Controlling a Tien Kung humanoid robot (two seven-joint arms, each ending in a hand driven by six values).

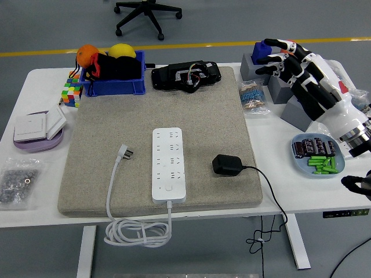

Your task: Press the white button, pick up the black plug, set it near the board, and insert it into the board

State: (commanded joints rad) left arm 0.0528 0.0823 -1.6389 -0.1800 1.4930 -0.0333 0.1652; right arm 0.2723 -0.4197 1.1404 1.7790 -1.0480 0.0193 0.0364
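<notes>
Black, the plug (226,165) lies on the grey mat (116,139) just right of the white power strip (168,165), its cable trailing off the table (272,150) edge. The strip's white button (168,187) sits near its front end. The right hand (285,58) hovers well apart, up at the far right, fingers slightly open and holding nothing, over grey blocks (278,87). Between hand and plug lie a bag of small parts (253,97) and a blue dish (316,155) of green and dark pieces.
</notes>
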